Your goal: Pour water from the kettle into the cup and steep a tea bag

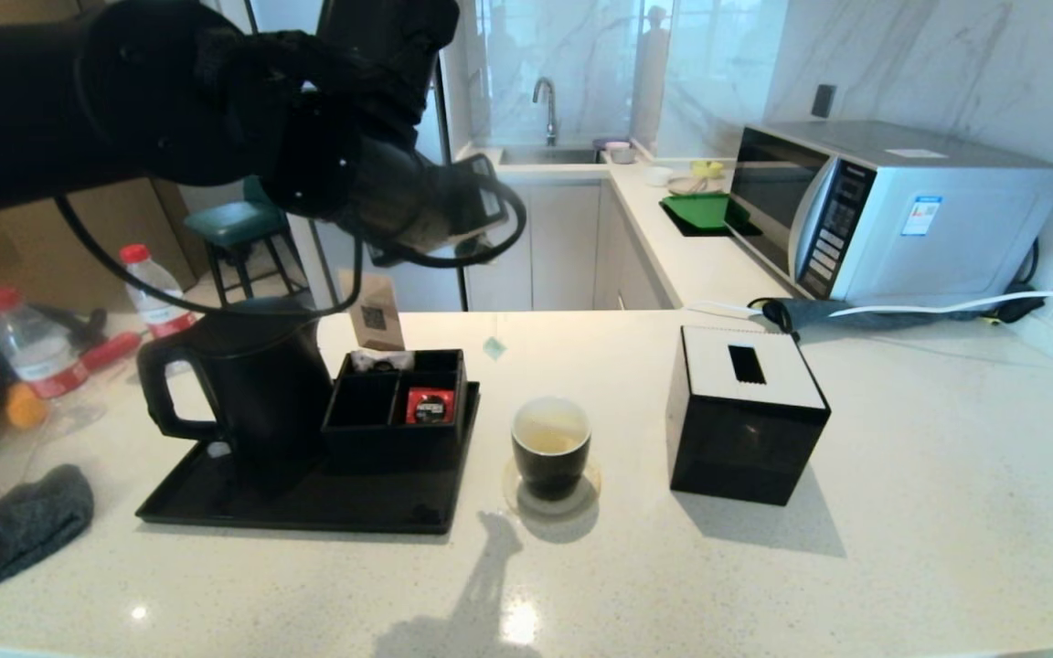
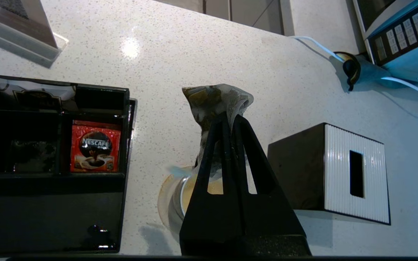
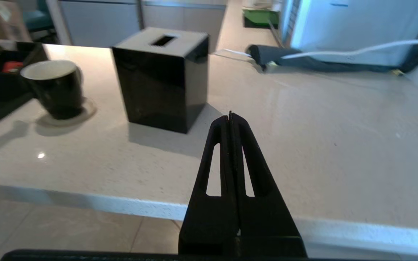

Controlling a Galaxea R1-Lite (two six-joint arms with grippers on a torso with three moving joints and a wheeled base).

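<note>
**Left wrist view: tea bag pinched above the cup**

Left wrist view shows the tea bag (image 2: 216, 99), a crumpled greyish pouch, clamped between the closed fingertips of the left gripper (image 2: 230, 117). It hangs in the air over the counter, and the cup (image 2: 187, 190) sits below it, mostly hidden behind the gripper's black fingers (image 2: 209, 152). In the head view the left arm reaches across from the upper left, with a small tag (image 1: 494, 347) dangling on a thin string well above the cup (image 1: 551, 448). The cup stands on a round coaster (image 1: 586, 489) and holds pale yellowish water (image 1: 548, 443) against its white inside.

Left of the cup lies a black tray (image 1: 307, 498). On it stand the kettle (image 1: 257, 384), handle turned outward to the left, and a black compartment box (image 1: 394, 407) holding a red Nescafé sachet (image 1: 430, 405). Right of the cup, just apart from it, sits a black tissue box with a white slotted top (image 1: 746, 411). A microwave (image 1: 892, 210) stands at the back right of the counter (image 1: 901, 512).

The right gripper (image 3: 230, 117) hovers near the counter's front edge, its fingers pressed together on nothing.
</note>
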